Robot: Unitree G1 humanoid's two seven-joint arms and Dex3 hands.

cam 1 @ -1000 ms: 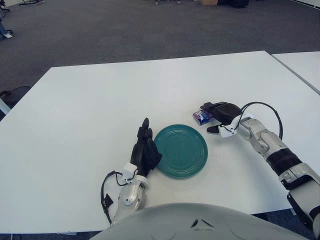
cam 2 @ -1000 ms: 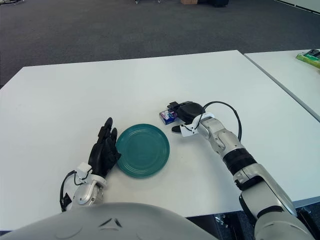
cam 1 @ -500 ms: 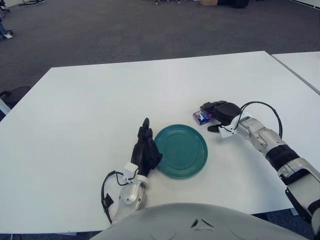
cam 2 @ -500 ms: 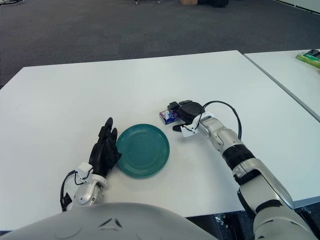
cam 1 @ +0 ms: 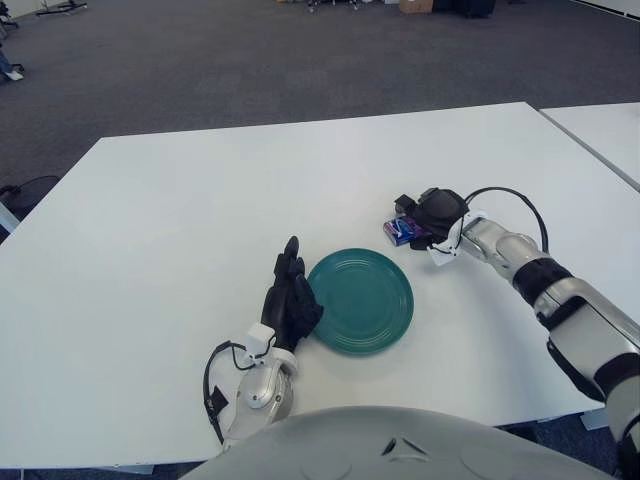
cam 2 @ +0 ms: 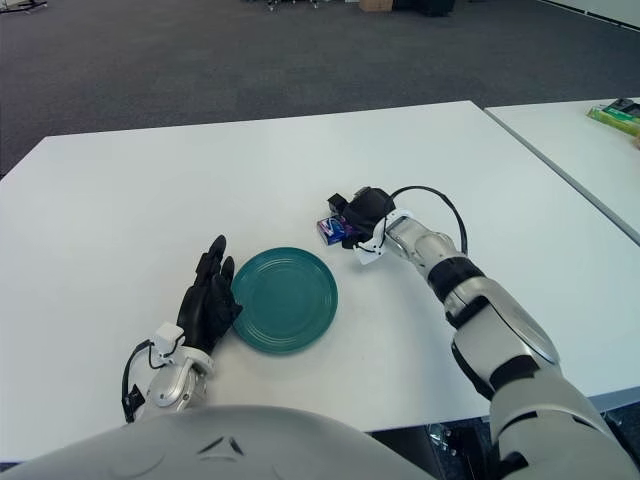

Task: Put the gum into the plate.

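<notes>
The gum [cam 1: 397, 232] is a small blue and purple pack lying on the white table just beyond the upper right rim of the teal plate [cam 1: 360, 300]. My right hand [cam 1: 414, 218] reaches in from the right with its black fingers curled over and around the pack, which still rests on the table. The same hand shows in the right eye view [cam 2: 352, 213]. My left hand [cam 1: 290, 296] lies open on the table, fingers straight, touching the plate's left rim.
The white table [cam 1: 200, 220] spreads wide to the left and back. A second white table [cam 2: 590, 150] stands to the right across a narrow gap, with a green object [cam 2: 617, 116] on it. Dark carpet lies beyond.
My right hand has slid left and turned, and its fingers have closed down around the gum. The gum has shifted slightly left. My left hand and the plate have not moved.
</notes>
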